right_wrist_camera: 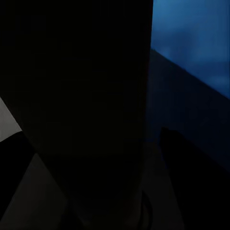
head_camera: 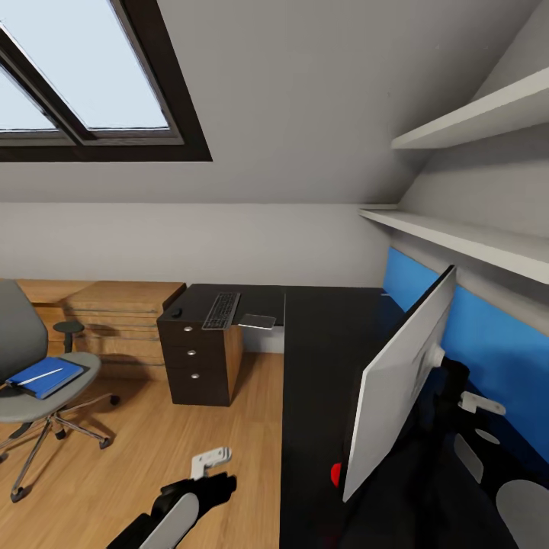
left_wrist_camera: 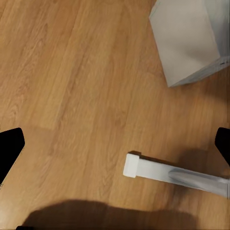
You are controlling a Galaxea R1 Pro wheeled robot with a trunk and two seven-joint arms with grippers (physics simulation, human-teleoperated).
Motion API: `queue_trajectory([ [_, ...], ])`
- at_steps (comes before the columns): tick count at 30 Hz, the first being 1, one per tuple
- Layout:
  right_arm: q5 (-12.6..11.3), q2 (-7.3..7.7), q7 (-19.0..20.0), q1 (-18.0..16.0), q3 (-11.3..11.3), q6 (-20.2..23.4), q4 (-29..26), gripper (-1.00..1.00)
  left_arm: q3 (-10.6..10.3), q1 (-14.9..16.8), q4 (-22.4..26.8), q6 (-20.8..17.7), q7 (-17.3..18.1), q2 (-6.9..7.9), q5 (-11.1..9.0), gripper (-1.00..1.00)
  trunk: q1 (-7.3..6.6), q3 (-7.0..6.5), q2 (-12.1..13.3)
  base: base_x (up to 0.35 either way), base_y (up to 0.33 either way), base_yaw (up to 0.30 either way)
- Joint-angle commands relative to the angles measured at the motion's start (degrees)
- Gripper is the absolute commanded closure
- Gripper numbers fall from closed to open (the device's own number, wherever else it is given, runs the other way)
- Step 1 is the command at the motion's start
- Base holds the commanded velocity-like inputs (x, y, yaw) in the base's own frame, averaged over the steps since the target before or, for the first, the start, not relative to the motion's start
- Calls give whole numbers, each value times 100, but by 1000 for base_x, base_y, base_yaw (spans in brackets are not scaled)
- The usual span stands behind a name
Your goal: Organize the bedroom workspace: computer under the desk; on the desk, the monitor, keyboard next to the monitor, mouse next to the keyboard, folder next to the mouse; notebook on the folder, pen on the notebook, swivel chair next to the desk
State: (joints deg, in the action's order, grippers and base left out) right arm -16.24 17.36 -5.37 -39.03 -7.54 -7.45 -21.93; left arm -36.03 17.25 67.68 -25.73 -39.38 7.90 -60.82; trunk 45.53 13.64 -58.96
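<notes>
Closest to the robot, the left gripper [head_camera: 207, 463] hangs low over the wood floor [left_wrist_camera: 72, 72], and its jaws are apart with nothing between them. The right gripper [head_camera: 476, 404] is behind the monitor [head_camera: 396, 381], and it is too dark there to tell if its jaws are apart or together.

The monitor stands tilted on the near part of the worktop [head_camera: 320, 366], with its pale back to the robot and close to the blue wall panel [head_camera: 488, 335]. This looks like the risky bit. If the right arm pushes the screen, it could tip over or slide off the edge, since the arm is so close to it. A small red thing [head_camera: 335, 474] sits by the monitor's bottom corner, and what it is cannot be told.

To the left, the swivel chair [head_camera: 30, 374] is well away from the worktop. A blue flat item [head_camera: 46, 377] lies on its seat with the pen [head_camera: 42, 375] on top. The pen could roll off if the chair gets bumped.

Farther back, the keyboard [head_camera: 222, 310] and the mouse [head_camera: 176, 313] rest on the far end, above the drawer unit [head_camera: 194, 358]. A pale flat thing [head_camera: 257, 321] sticks out over the edge there and might fall.
</notes>
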Motion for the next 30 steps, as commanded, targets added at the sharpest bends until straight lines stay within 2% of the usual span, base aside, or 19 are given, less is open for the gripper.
queue_trajectory([
  [1, -94, -3, 1, 1, 42, 11, 32, 100, -15, 8, 42, -2, -45, 6, -34, -100, 1, 9, -5, 0, 0, 0],
  [6, -18, -4, 1, 1, -14, 23, 30, 100, -12, 6, 84, -2, -44, 10, -19, -100, 1, 9, -5, 0, 0, 0],
  [15, 118, -7, 1, 1, 44, 33, 38, 100, -18, 6, 88, -2, -43, 10, -17, -100, -196, -152, 356, 0, 0, 0],
  [22, 77, -9, 1, 1, 61, 33, 38, 100, -18, 7, 88, -2, -43, 10, -17, -100, -196, -152, 356, 0, 0, 0],
  [23, -135, -8, 1, 1, 385, 33, 39, 100, -18, 7, 88, -2, -43, 10, -17, -100, -196, -152, 356, 0, 0, 0],
  [30, -107, -12, 1, 1, 385, 33, 39, 100, -24, 7, 88, -2, -51, 8, -17, -100, -196, -152, 356, 0, -62, 0],
])
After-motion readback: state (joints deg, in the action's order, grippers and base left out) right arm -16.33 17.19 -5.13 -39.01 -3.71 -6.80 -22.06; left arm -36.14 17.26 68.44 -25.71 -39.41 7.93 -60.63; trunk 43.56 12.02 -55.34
